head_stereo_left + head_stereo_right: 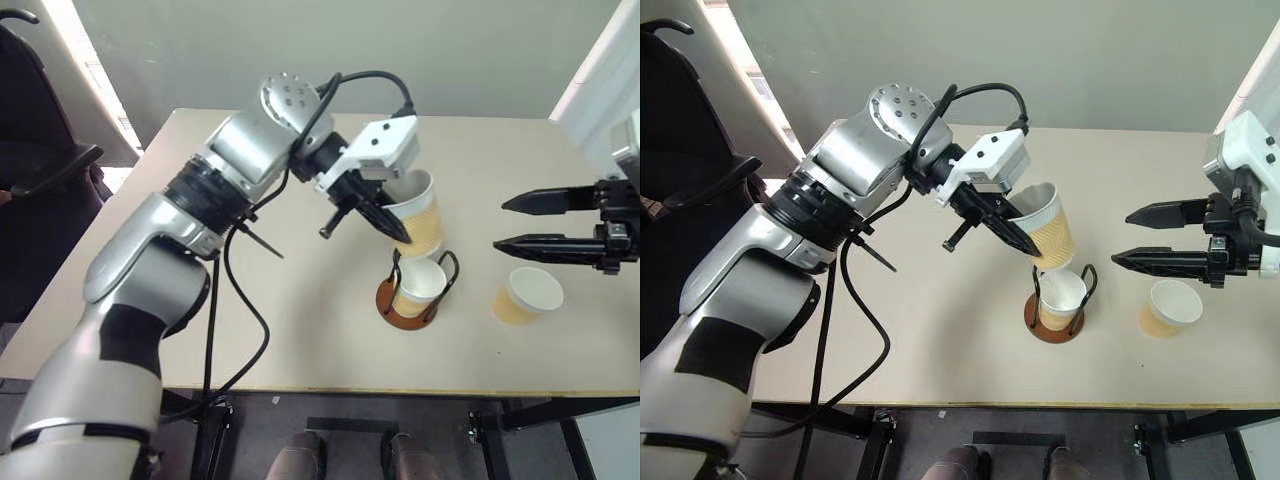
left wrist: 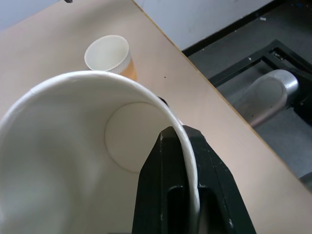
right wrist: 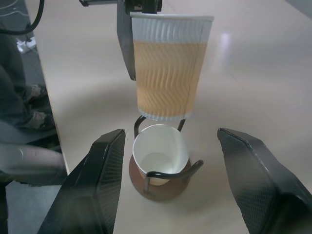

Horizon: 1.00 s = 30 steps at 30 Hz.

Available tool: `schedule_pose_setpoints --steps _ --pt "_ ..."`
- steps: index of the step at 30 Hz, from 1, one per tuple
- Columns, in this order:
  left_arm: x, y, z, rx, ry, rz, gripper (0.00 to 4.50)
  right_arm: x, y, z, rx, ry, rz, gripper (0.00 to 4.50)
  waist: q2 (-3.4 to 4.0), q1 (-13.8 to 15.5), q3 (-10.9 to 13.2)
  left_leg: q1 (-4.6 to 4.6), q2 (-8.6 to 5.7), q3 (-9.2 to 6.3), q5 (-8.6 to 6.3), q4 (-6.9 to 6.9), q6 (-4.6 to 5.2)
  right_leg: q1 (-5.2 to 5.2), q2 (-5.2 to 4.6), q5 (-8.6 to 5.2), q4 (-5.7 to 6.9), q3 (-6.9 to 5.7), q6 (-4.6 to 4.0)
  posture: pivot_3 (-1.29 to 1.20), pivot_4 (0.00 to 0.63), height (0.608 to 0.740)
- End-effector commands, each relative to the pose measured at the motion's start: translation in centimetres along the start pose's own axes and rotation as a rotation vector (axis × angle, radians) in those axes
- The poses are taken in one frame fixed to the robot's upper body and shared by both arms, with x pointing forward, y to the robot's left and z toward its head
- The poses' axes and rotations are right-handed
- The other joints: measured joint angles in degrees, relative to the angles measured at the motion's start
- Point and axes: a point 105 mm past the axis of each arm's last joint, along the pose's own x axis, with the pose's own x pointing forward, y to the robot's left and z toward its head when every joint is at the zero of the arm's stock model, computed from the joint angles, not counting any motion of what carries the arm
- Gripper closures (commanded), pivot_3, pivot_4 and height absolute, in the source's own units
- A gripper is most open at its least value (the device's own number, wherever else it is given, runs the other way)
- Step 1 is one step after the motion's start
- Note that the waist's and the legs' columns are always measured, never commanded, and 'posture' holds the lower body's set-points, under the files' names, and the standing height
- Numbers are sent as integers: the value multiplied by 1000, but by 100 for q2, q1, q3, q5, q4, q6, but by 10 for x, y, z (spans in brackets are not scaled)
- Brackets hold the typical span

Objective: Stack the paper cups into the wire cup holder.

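1. Beige table [image 1: 300,340], dark chair at far left.
2. Left gripper [image 1: 385,215] clamped on second cup [image 1: 418,222], hovering just above wire cup holder [image 1: 410,300].
3. First cup [image 1: 420,285] already seated in holder.
4. Third cup [image 1: 528,296] loose at right, under right gripper [image 1: 512,222], jaws apart, empty.

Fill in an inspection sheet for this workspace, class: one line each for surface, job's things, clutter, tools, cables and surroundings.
Surface: beige table, bare apart from the job's things.
Job's things: wire cup holder with one paper cup inside; second cup held just above it, tilted; third cup standing on the table to the holder's right.
Clutter: nothing seen.
Tools: left tool shut on the second cup's rim; right tool open, empty, above the table near the third cup.
Cables: black cable looping along the left arm.
Surroundings: black chair left of the table; grey wall behind.
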Motion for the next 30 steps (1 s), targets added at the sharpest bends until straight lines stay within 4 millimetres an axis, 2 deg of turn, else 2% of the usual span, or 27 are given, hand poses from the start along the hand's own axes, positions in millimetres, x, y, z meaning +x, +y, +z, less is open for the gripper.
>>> schedule_pose_setpoints --steps 1,9,13,23,30 --pt "3 -1 9 66 17 -54 4458 -8 4 9 -37 -24 -41 1388 0 3 0 0 -1 2 -4 0 2 0 1 -2 0 0 3 0 150 740" --pt "26 -1 5 103 27 -114 4458 -8 6 7 -28 -30 -53 1388 0 35 0 -15 -5 3 -20 29 13 2 -1 -15 -8 4 24 0 150 740" --pt "33 -1 4 119 39 -129 4458 -8 7 6 -24 -31 -55 1388 0 40 0 -21 -4 6 -33 61 18 3 -1 -17 2 4 28 0 150 740" --pt "47 -2 -17 196 144 -157 4458 -6 8 4 -20 -31 -56 1388 1 40 -1 -12 -4 6 -40 92 23 20 1 -13 12 5 36 0 150 740" --pt "62 -6 -19 233 151 -195 4458 -3 9 6 -25 -34 -40 1388 2 44 -1 -14 -3 9 -44 91 27 18 1 -15 11 5 39 0 150 740"
